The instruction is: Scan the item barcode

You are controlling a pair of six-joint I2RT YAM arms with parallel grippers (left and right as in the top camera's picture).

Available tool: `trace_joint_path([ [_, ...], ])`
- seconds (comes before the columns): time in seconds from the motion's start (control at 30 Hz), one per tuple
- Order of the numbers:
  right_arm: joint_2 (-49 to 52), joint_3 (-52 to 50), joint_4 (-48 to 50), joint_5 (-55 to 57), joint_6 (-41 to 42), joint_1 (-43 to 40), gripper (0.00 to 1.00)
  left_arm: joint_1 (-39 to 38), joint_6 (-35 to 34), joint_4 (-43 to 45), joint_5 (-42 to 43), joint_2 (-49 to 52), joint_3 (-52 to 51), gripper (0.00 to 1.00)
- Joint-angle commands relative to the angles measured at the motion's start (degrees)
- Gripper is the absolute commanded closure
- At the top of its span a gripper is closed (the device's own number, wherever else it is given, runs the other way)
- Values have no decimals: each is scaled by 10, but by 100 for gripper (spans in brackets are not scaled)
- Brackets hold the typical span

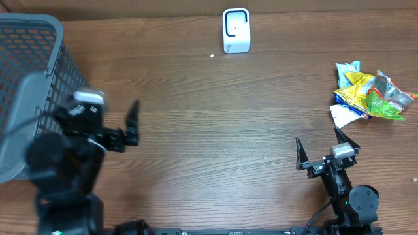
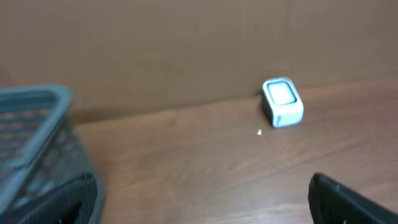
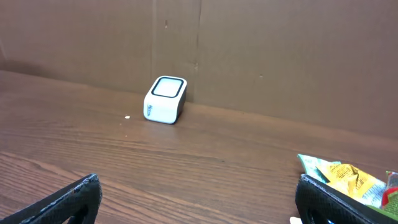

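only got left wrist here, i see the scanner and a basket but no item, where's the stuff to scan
Observer: A pile of colourful packets lies at the right side of the table, well to the right of the scanner.
Operator: anything holding one yet
Observer: No. The right gripper sits just short of the pile, its fingers open and empty.

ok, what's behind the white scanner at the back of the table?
Only a brown cardboard wall, close behind the scanner. Nothing else shows there. The scanner's own body hides its rear face and the strip of table right behind it.
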Motion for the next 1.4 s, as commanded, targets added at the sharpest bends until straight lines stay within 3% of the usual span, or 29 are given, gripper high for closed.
trace_joint_path([
  [0.0,-5,-6,3,-3,0,-3,0,-39,-12,82,-30,-58,-123,0],
  [0.3,-5,-6,3,-3,0,-3,0,-77,-12,279,-121,-198,-354,0],
  [0.6,-5,-6,3,-3,0,-3,0,-78,-12,360,-167,-345,-507,0],
  [0.83,-5,-6,3,-3,0,-3,0,-80,-7,374,-186,-404,-581,0],
  [1.0,-5,-6,3,-3,0,-3,0,-82,-8,300,-186,-404,-580,0],
  [1.37,-5,-6,3,-3,0,-3,0,-82,-8,296,-175,-404,-580,0],
])
